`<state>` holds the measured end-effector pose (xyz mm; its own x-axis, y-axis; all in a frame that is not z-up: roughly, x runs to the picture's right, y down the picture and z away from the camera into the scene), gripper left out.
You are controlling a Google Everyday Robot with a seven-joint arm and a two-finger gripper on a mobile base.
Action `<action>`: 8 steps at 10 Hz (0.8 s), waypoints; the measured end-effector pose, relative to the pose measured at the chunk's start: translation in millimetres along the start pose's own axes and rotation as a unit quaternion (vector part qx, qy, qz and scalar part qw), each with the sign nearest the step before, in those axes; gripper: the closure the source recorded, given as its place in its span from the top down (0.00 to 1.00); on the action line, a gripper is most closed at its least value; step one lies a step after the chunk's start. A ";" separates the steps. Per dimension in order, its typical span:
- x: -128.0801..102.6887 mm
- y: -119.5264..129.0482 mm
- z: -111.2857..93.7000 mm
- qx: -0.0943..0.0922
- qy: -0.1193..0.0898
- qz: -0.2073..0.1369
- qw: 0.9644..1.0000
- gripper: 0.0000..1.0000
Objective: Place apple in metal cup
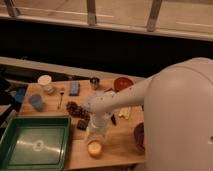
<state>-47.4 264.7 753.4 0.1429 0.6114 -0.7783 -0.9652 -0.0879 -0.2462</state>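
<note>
The apple (94, 148) is a small yellow-orange fruit lying near the front edge of the wooden table (117, 150). The metal cup (94, 82) is a small shiny steel cup standing at the back of the table, next to the orange bowl (123, 83). My white arm reaches in from the right and bends down. My gripper (95, 133) hangs just above the apple, pointing down at it. The cup is well behind the gripper, toward the far edge.
A green tray (35, 145) fills the front left. A white paper cup (46, 82), a blue-grey cup (36, 101), a blue sponge (74, 88), dark grapes (75, 108), a dark packet (82, 124) and a dark red bowl (139, 136) also stand on the table.
</note>
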 end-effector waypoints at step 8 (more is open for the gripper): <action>20.4 -13.8 20.9 0.027 0.042 0.038 0.998 0.34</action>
<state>-35.7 294.9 753.0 0.0848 0.5369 -0.8394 -0.9840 -0.0875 -0.1554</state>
